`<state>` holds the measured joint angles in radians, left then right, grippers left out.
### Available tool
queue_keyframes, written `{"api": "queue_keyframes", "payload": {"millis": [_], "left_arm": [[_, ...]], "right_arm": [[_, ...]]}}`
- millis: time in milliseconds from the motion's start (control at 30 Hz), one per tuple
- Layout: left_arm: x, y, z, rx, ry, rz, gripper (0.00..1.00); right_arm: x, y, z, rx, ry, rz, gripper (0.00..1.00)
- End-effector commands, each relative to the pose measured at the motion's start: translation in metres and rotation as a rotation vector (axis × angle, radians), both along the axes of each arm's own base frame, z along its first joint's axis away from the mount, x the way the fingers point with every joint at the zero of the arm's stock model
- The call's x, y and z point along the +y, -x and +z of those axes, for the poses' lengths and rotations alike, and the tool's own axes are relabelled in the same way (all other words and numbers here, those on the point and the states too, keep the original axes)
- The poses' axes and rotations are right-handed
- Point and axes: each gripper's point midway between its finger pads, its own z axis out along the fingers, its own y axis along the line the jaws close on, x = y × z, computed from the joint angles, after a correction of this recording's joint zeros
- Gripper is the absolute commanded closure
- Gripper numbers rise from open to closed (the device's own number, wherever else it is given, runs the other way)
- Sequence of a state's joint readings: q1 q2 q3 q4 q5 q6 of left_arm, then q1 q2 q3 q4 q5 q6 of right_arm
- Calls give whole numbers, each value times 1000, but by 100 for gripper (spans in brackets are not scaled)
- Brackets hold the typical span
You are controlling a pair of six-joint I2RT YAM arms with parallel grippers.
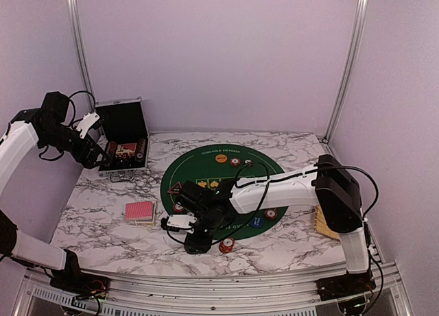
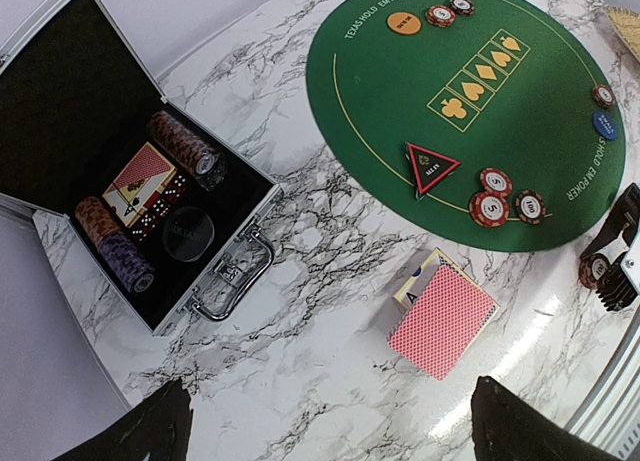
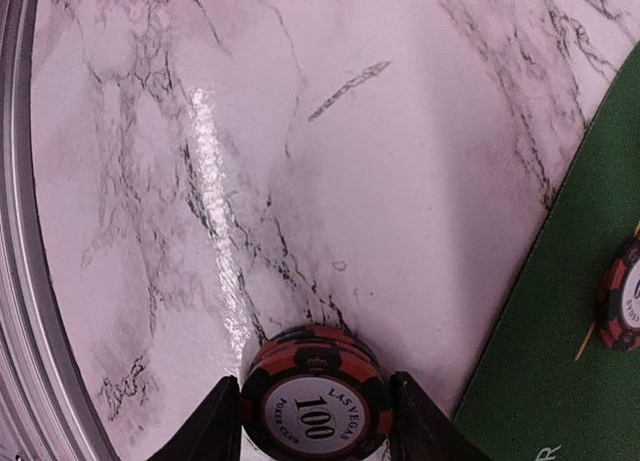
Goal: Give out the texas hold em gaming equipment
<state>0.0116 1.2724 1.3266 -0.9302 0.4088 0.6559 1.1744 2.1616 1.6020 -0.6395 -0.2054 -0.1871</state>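
Note:
My right gripper [image 3: 314,399] [image 1: 197,245] is low over the marble by the near edge of the green mat [image 2: 400,91]. It is opening around a small stack of red-and-black "100" poker chips [image 3: 315,406]. Another red chip [image 1: 227,245] lies just right of it. A red-backed deck of playing cards [image 2: 445,321] [image 1: 140,211] lies on the marble left of the mat. The mat carries a triangular marker [image 2: 432,168], several red chips [image 2: 500,196], a blue chip [image 2: 604,126] and an orange button [image 2: 404,23]. My left gripper [image 2: 335,426] [image 1: 88,127] hangs open and empty, high beside the case.
An open black case [image 1: 123,120] with silver edges stands at the back left, holding chip rolls [image 2: 185,146], cards and dice. A wicker tray [image 1: 322,223] sits at the right edge behind my right arm. The metal table rail [image 3: 20,281] runs close to the right gripper.

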Motion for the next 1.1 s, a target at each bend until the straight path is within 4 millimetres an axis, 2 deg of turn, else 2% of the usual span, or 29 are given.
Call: {"api": "queue_keyframes", "payload": {"millis": [0, 200, 433, 733, 800, 967, 1067], "left_arm": [[-1, 10, 8, -7, -6, -9, 1], [-1, 10, 7, -3, -4, -10, 1], [-1, 10, 5, 1, -5, -11, 1], [-1, 9, 3, 8, -6, -10, 1], [-1, 9, 3, 8, -5, -10, 1], [-2, 9, 4, 6, -1, -11, 1], [-2, 9, 4, 6, -1, -12, 1]], "right_arm": [[12, 1, 24, -9, -53, 10, 48], [14, 1, 26, -7, -59, 12, 45], [15, 2, 30, -5, -68, 12, 56], [16, 4, 37, -8, -83, 17, 62], [15, 4, 37, -11, -81, 15, 61], [14, 3, 36, -11, -75, 12, 51], [14, 4, 35, -9, -75, 9, 49]]}}
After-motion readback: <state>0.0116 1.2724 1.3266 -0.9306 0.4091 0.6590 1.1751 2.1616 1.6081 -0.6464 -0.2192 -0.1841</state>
